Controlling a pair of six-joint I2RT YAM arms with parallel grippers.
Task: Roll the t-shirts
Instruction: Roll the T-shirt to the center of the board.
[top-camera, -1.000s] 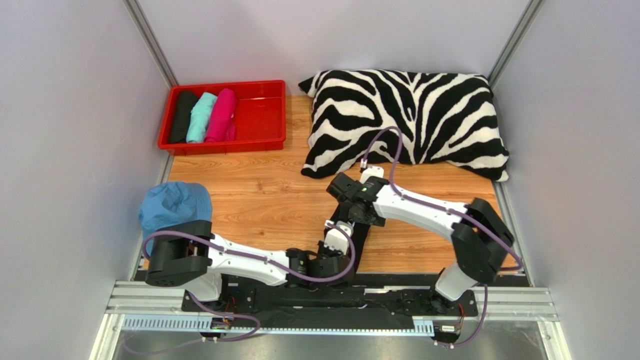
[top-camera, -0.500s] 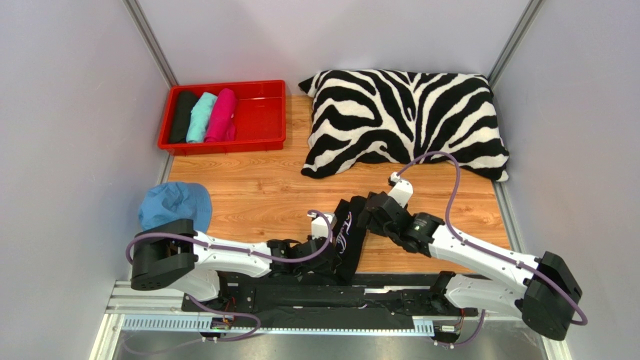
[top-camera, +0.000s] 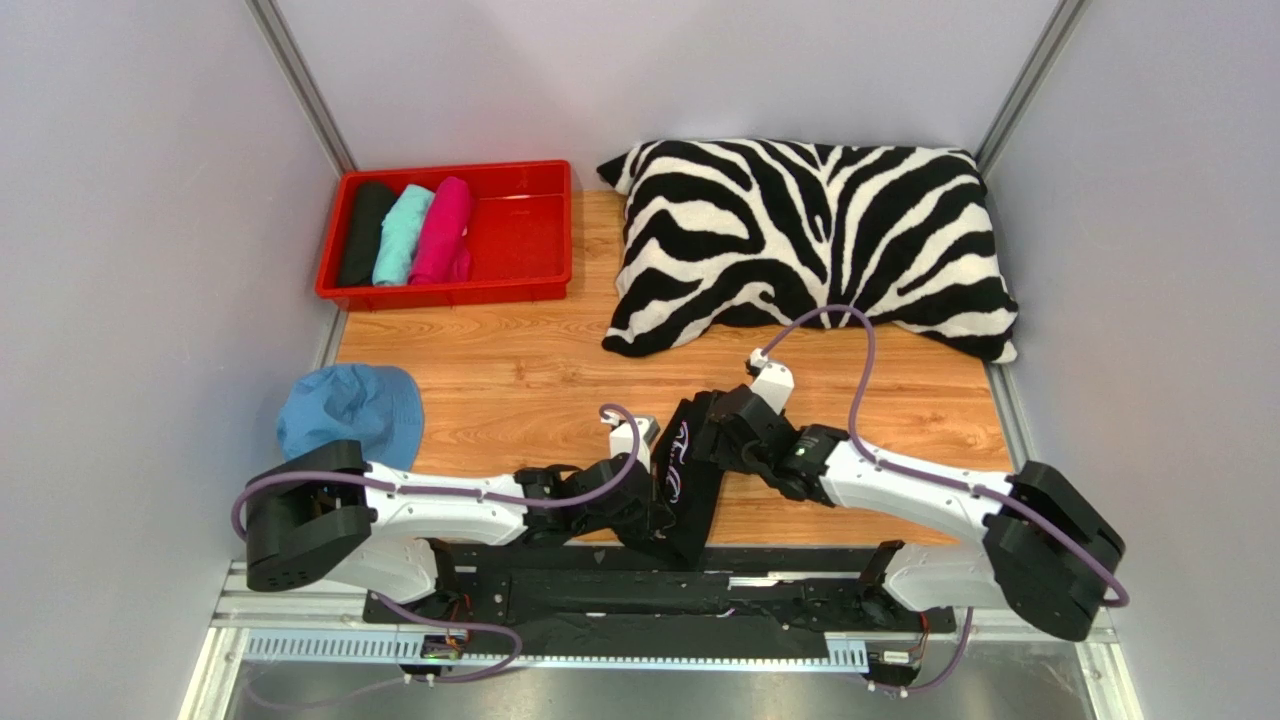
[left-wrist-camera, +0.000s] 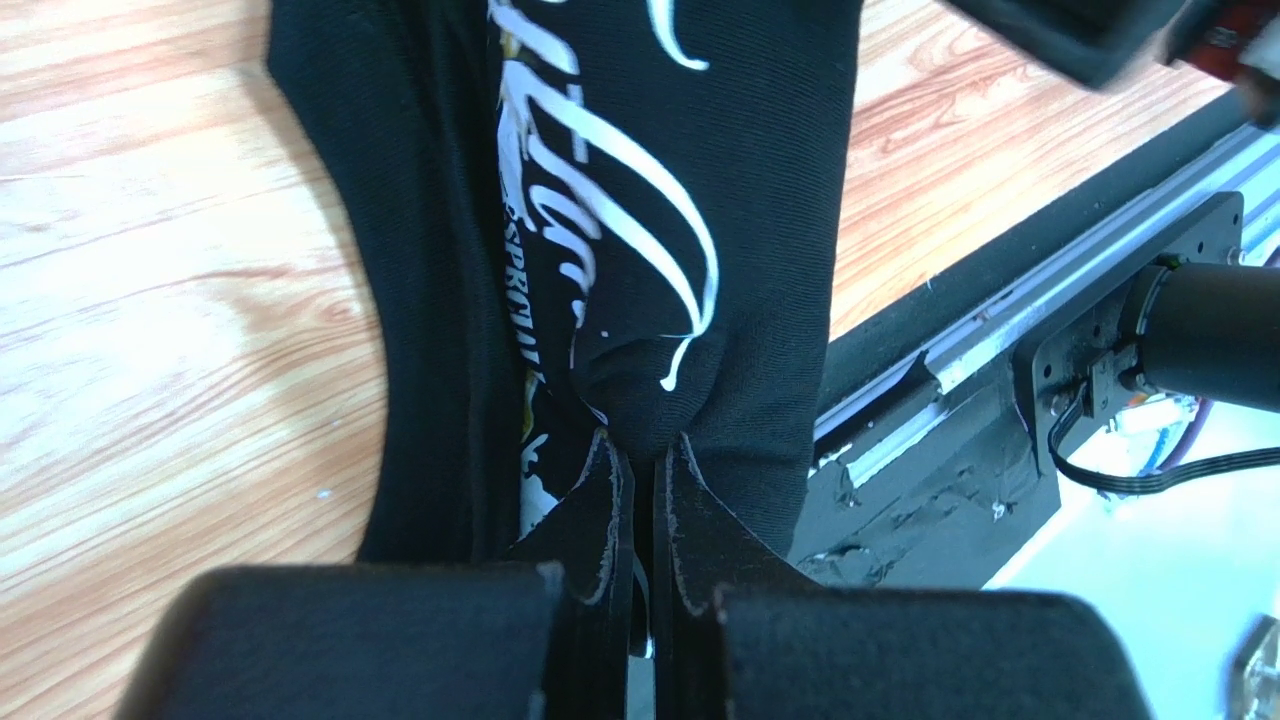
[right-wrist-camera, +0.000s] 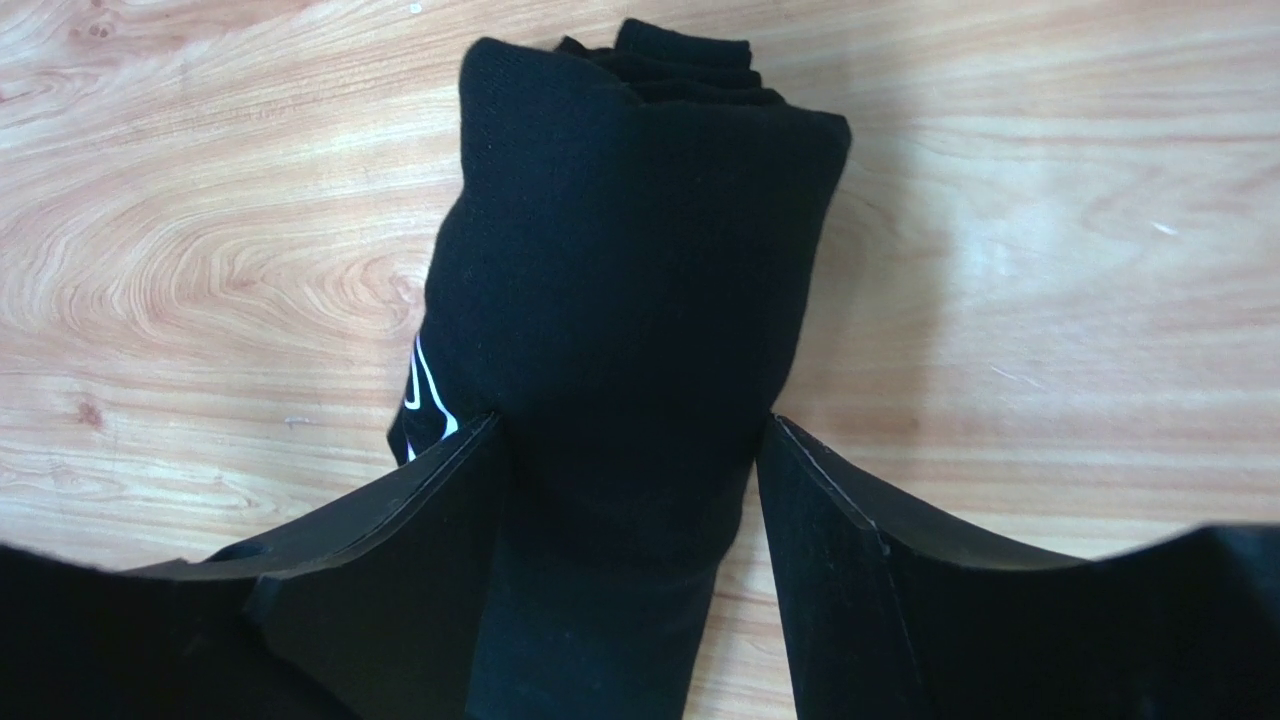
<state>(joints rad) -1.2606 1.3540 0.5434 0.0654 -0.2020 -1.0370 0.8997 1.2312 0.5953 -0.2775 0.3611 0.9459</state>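
The large black t-shirt (top-camera: 688, 483) with white print lies as a long bundle near the table's front edge. My left gripper (left-wrist-camera: 643, 440) is shut on a pinch of its printed cloth (left-wrist-camera: 721, 180) at the near end. At the far end, the right gripper (right-wrist-camera: 628, 428) straddles the rolled black t-shirt (right-wrist-camera: 631, 225), and both fingertips touch its sides. In the top view the left gripper (top-camera: 649, 503) and right gripper (top-camera: 718, 435) meet at the bundle. Rolled black (top-camera: 365, 233), teal (top-camera: 403, 233) and pink (top-camera: 445, 228) t-shirts lie in the red tray (top-camera: 519, 225).
A zebra-striped pillow (top-camera: 812, 240) fills the back right of the table. A crumpled blue cloth (top-camera: 349, 416) sits at the left edge by the left arm's base. Black rails (left-wrist-camera: 962, 375) run along the table's front edge. Grey walls close in on three sides.
My right arm stayed at the shirt's far end and its jaws narrowed round the roll. The left jaws stayed in place, still gripping the shirt.
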